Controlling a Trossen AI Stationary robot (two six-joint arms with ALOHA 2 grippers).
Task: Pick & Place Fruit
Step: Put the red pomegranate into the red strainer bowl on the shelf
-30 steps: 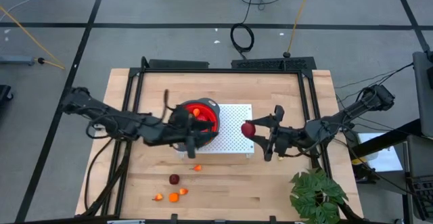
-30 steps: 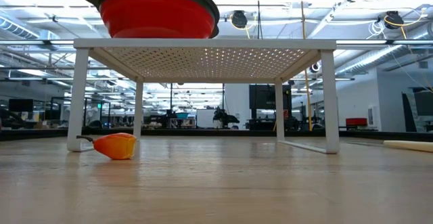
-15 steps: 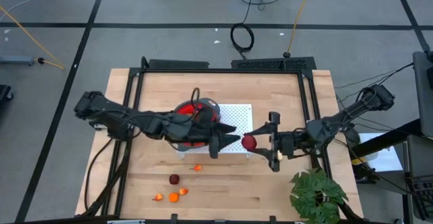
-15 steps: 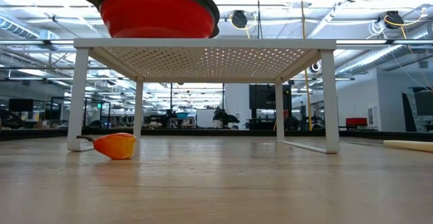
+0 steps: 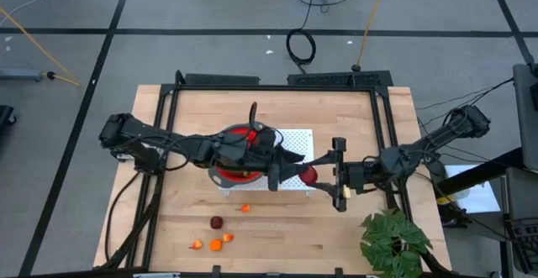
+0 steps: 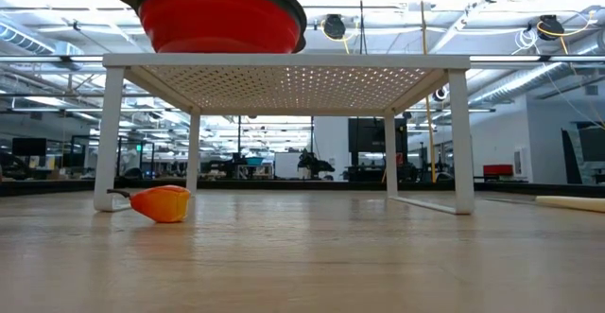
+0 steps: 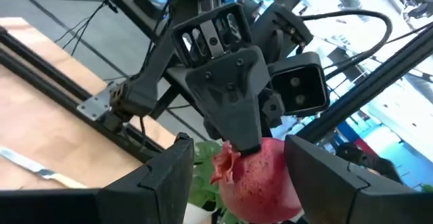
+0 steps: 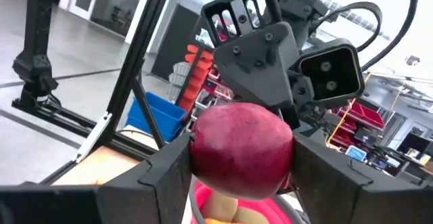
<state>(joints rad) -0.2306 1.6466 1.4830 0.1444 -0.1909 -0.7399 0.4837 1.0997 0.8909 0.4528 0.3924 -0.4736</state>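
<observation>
Handover is unfolding beside the red bowl: right end effector clamping a firm, smooth, likely slippery dark red fruit at its widest girth, left end effector spreading around it.

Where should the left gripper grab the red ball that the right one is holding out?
Probably across the widest middle of the red ball, coming head-on from the side opposite the right gripper, which clamps it over the white rack. The ball is round, and its bare flanks sit between the open fingers of the left gripper. Keep off the small crown nub.
</observation>
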